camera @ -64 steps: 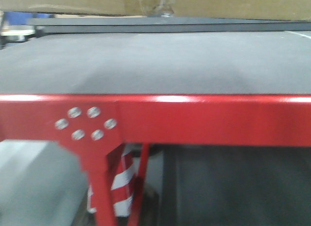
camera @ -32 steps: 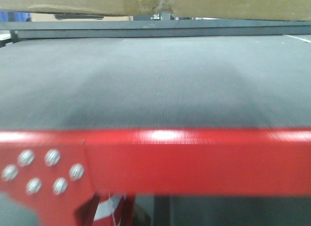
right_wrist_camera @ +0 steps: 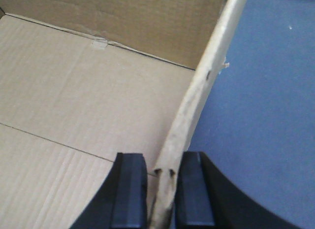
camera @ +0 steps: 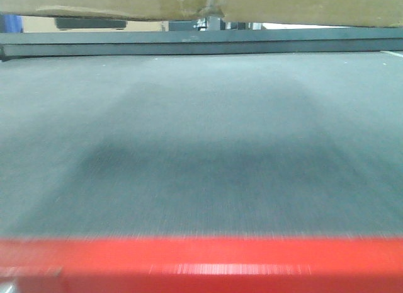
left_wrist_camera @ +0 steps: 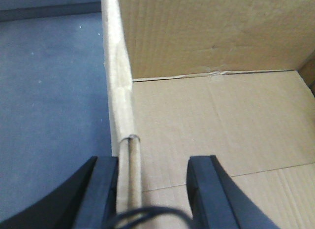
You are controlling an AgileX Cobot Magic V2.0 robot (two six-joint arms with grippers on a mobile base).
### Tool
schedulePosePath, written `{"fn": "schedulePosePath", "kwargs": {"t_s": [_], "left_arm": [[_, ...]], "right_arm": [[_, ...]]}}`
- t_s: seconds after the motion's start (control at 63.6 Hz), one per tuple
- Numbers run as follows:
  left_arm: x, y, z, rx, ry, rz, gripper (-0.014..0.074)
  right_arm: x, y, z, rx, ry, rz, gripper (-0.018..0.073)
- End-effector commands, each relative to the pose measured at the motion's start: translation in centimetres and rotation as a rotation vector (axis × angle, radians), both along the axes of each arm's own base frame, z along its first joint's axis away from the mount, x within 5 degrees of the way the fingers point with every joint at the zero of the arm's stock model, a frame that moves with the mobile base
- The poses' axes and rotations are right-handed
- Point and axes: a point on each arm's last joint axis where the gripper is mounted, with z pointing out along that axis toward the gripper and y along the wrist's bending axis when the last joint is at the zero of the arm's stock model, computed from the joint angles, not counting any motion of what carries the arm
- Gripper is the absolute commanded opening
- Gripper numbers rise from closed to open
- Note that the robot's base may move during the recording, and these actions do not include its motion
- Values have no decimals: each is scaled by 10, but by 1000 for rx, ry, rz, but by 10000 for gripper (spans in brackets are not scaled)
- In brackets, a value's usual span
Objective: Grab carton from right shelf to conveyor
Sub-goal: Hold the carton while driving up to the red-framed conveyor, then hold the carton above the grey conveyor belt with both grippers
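The brown carton hangs at the top edge of the front view, above the dark grey conveyor. From the left wrist I look into the open carton. My left gripper is open and straddles its left wall: the outer finger lies against the wall, the inner finger stands apart from it. In the right wrist view my right gripper is shut on the right wall of the carton. The belt lies below, outside that wall. The right shelf is out of view.
The conveyor's red front rail runs across the bottom of the front view. A dark side rail bounds the belt's far edge. A cable loop crosses between the left fingers.
The front view has closed in on the conveyor: the red rail has dropped to the bottom edge, its bolts and leg have left the frame, and the belt fills the view. The carton stays at the top.
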Motion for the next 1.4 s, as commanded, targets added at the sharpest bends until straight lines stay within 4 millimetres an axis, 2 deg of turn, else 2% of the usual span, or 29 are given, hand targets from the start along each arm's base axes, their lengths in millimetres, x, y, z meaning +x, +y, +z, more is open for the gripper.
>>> {"fn": "schedulePosePath", "kwargs": {"t_s": [0.0, 1.383], "left_arm": [[-9, -12, 12, -94, -61, -99, -18], [-9, -12, 12, -94, -61, -99, -18]], "right_arm": [[-2, 8, 9, 84, -63, 56, -70], [-2, 8, 9, 84, -63, 56, -70]]}}
